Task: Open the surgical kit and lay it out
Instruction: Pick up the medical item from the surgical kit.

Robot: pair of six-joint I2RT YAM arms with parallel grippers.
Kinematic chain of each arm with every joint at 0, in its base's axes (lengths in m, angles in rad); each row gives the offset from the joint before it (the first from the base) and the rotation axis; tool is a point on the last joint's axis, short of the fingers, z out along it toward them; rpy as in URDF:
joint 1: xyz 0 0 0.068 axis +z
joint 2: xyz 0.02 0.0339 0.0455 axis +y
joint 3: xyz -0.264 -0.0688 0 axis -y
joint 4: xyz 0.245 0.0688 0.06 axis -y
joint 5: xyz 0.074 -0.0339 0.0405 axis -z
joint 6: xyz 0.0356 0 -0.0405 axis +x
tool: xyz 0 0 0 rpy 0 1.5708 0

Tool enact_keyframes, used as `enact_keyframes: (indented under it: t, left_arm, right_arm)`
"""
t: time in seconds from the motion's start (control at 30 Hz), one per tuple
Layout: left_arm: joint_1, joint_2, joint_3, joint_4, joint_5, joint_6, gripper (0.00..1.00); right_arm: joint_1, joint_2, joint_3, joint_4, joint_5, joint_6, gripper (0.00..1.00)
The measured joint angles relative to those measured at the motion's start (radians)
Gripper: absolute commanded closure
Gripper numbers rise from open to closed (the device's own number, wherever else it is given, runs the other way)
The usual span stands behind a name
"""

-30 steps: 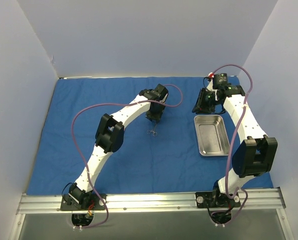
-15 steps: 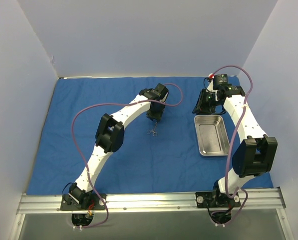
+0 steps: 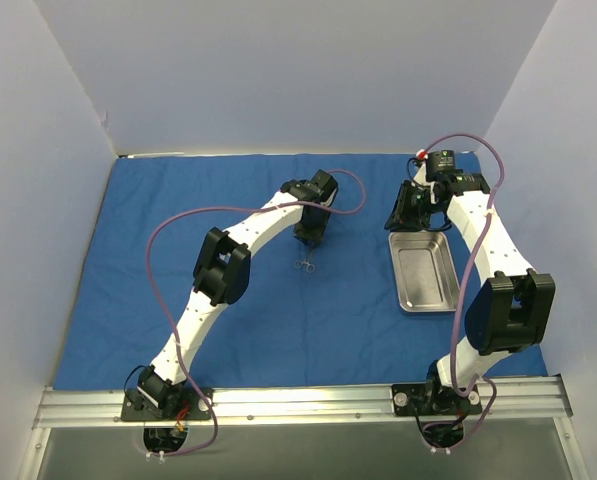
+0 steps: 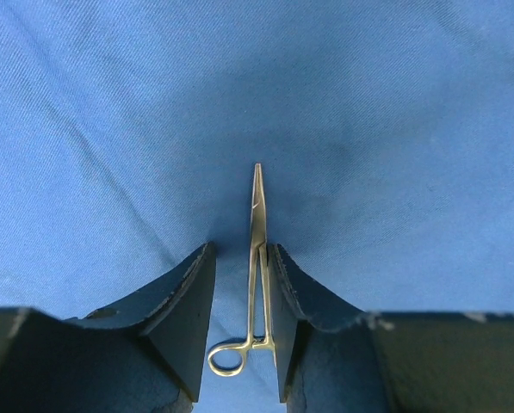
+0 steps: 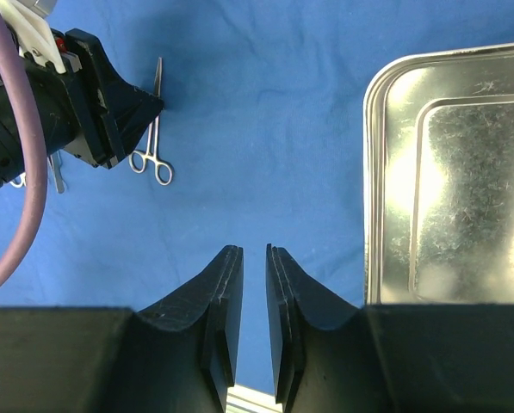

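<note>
Overhead view of two white robot arms over a royal-blue cloth wrap (image 3: 178,200) spread flat. A small steel tray (image 3: 425,270) lies on the cloth; its polished floor shows whole and bare.

The left arm stretches diagonally toward the tray and stops well to its left, wrist bent downward. The left gripper (image 3: 309,238) points down at silver ring-handled forceps (image 3: 305,265) lying on the cloth. In the wrist view its fingers are partly spread on either side of the forceps' shafts. One finger is against them and a slim gap shows at the other.

The right arm arches over the tray's right side. The right gripper (image 3: 398,214) hangs just beyond the tray's far left corner, its fingers nearly pressed together with nothing between them.

Compared with a second earlier, both arms hold almost the same pose. The forceps and tray lie where they were.
</note>
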Motion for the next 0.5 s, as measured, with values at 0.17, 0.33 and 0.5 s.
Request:
enact_keyframes:
  t: [0.17,0.33,0.5]
  left_arm:
    - [0.000,0.002,0.000,0.000,-0.002,-0.003,0.62]
    - [0.000,0.006,0.006,-0.004,-0.006,-0.006,0.66]
    - [0.000,0.016,0.021,-0.013,-0.012,-0.008,0.69]
  right_arm:
    - [0.000,0.000,-0.002,0.000,-0.003,0.000,0.82]
    - [0.000,0.000,-0.002,0.001,-0.007,0.000,0.82]
    - [0.000,0.000,-0.002,0.005,-0.008,0.000,0.83]
